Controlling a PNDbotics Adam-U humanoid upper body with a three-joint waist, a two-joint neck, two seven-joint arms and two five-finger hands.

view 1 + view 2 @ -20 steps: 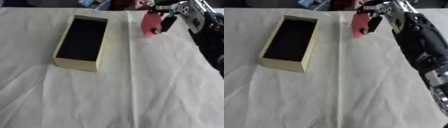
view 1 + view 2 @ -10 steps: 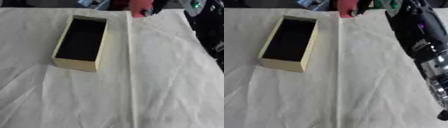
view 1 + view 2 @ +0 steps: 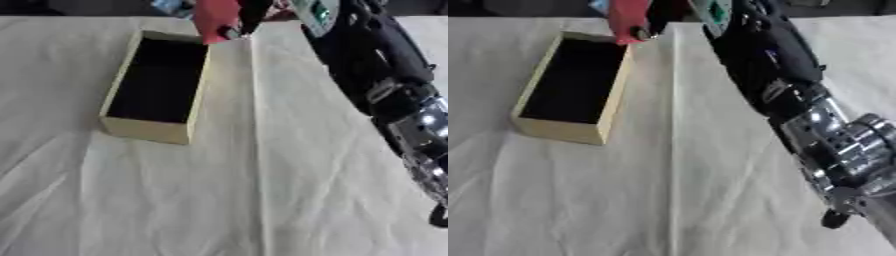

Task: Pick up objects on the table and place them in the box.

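The red object point(image 3: 216, 20) is a chunky block with a small dark round spot near its lower end; what it is cannot be made out. It hangs upright at about 12 o'clock in the view, over the far right corner of the box point(image 3: 147, 131). The right hand point(image 3: 254, 11) has its fingers curled round it, pinching it at its right edge. The box is a long, pale yellow open tray with a dark inside, lying at about 10 o'clock on the cream cloth point(image 3: 262, 200). The right arm point(image 3: 798, 100), black with silver joints, runs from 5 o'clock up to 12. A raised crease in the cloth runs just right of the box. The left hand does not show.
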